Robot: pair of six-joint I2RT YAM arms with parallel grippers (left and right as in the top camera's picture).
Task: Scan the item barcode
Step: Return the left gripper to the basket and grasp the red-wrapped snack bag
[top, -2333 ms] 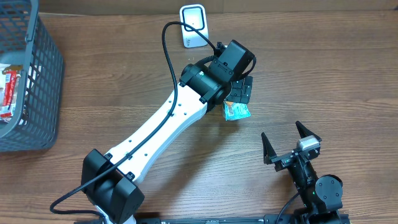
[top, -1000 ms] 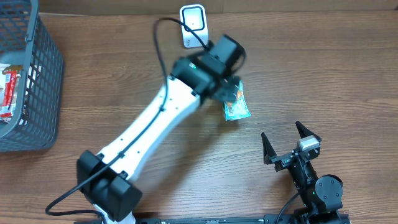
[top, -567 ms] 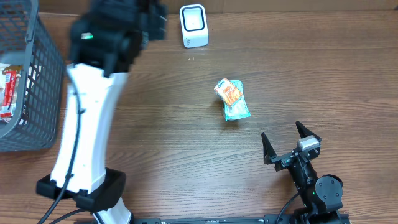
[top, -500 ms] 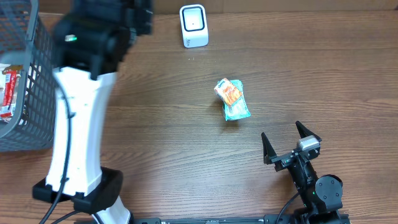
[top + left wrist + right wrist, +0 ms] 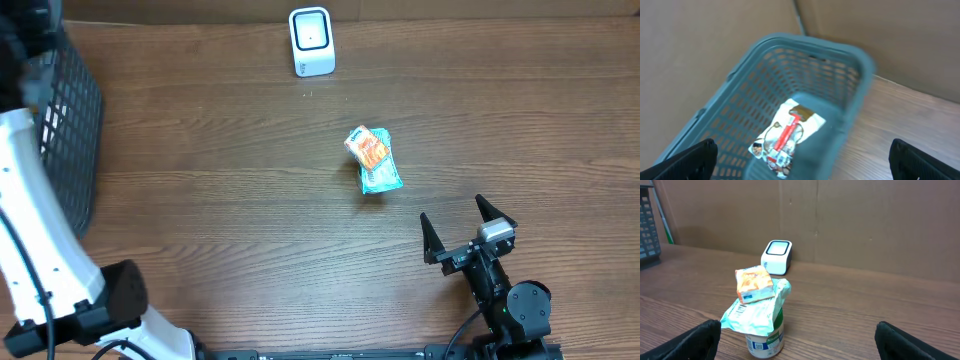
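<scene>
A white barcode scanner [image 5: 310, 40] stands at the table's far edge and shows again as the scanner [image 5: 776, 256] in the right wrist view. Mid-table lies a pile: an orange packet [image 5: 368, 147] on a teal pouch [image 5: 381, 177], which rests over a white cup [image 5: 765, 341]. In the left wrist view my left gripper [image 5: 802, 157] hangs open above the grey basket [image 5: 840, 95], with a white and red packet [image 5: 787, 132] below it. Near the front edge, apart from the pile, my right gripper [image 5: 468, 225] stands open and empty.
The basket [image 5: 70, 130] fills the table's far left, and my left arm's white link [image 5: 30, 210] crosses in front of it. A brown cardboard wall [image 5: 865, 220] backs the table behind the scanner.
My left arm has swung from the pile in the middle over to the basket at the far left, leaving the pile on the table. The right arm has not moved.
</scene>
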